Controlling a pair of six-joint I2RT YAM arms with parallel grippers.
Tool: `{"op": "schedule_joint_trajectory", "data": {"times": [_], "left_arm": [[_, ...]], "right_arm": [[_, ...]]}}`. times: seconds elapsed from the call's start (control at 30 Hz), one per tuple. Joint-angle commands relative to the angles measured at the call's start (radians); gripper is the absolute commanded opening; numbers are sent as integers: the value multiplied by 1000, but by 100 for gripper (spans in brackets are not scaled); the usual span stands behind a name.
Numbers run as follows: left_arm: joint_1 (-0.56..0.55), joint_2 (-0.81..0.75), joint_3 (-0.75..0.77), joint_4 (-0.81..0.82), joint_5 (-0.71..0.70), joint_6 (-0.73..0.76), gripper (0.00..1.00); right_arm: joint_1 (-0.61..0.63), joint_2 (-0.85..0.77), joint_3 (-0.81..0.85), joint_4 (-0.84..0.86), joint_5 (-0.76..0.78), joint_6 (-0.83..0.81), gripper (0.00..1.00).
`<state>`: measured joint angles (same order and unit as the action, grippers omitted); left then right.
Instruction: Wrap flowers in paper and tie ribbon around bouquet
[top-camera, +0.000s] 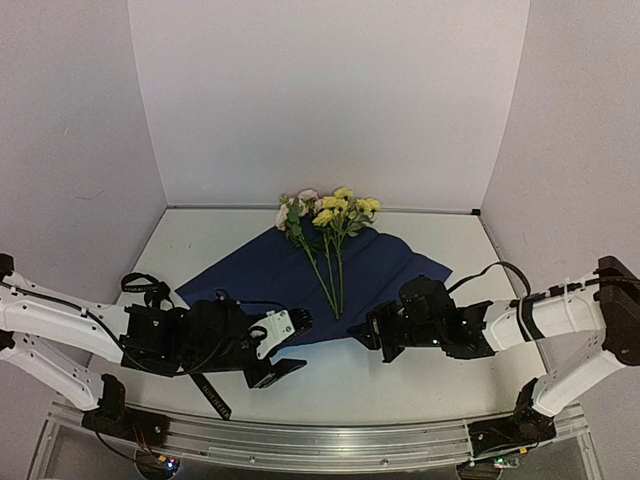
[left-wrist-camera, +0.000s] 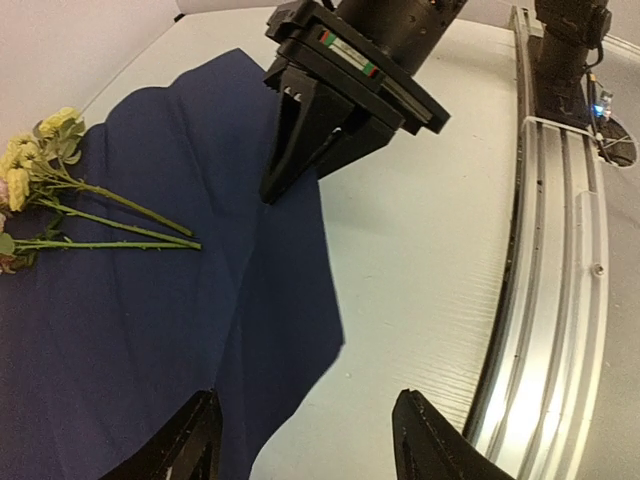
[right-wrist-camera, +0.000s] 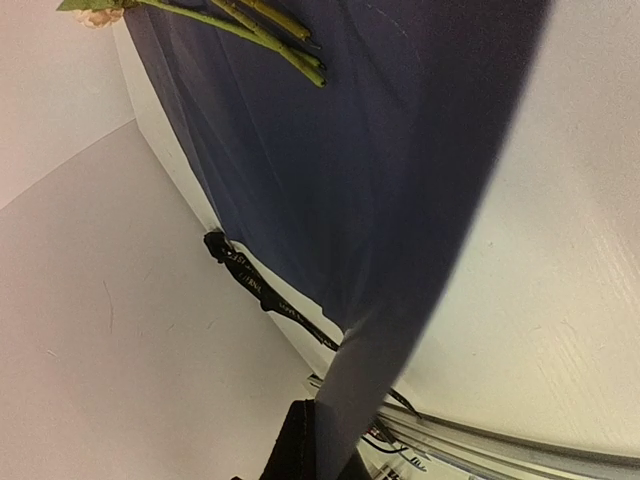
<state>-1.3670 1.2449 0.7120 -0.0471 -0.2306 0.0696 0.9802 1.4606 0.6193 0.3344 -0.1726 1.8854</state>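
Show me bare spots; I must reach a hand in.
Bare table between navy paper and left wall, beside the right wall, and before the rail. Crowded at the paper's near edge: left end effector, right end effector pinching it.

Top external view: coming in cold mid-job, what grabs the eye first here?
A large thin sheet of paper, dark navy face up, lies spread mid-table. A small bunch of yellow and pale pink flowers lies on it, stems pointing toward the arms. The right gripper is shut on the sheet's near edge, and the left gripper hovers open near the same edge.
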Motion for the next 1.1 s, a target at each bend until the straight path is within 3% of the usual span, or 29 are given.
{"op": "schedule_joint_trajectory", "data": {"times": [0.0, 0.13, 0.23, 0.4, 0.63, 0.67, 0.8, 0.87, 0.9, 1.07], "left_arm": [[-1, -22, 7, 113, -69, 51, 60], [1, -11, 7, 109, -20, 73, 58], [1, 19, 24, 116, 7, 85, 51], [8, 68, 56, 124, 14, 102, 22], [82, 98, 107, 126, 114, 130, 1], [101, 100, 118, 124, 127, 141, 0], [208, 125, 188, 99, 235, 189, 0], [271, 162, 226, 99, 311, 218, 0], [303, 186, 246, 99, 338, 232, 0], [449, 355, 365, 117, 480, 265, 0]], "right_arm": [[-3, -45, 26, -27, 15, -13, 0], [-3, -51, 28, -31, 18, -19, 0], [-2, -53, 28, -33, 19, -20, 0], [-3, -63, 29, -49, 30, -31, 0], [-2, -61, 46, -71, 30, -59, 2], [0, -65, 55, -79, 32, -75, 8], [8, -118, 123, -222, 90, -192, 68], [7, -162, 149, -297, 145, -258, 90], [7, -188, 163, -336, 183, -295, 97], [-19, -268, 251, -525, 365, -508, 98]]}}
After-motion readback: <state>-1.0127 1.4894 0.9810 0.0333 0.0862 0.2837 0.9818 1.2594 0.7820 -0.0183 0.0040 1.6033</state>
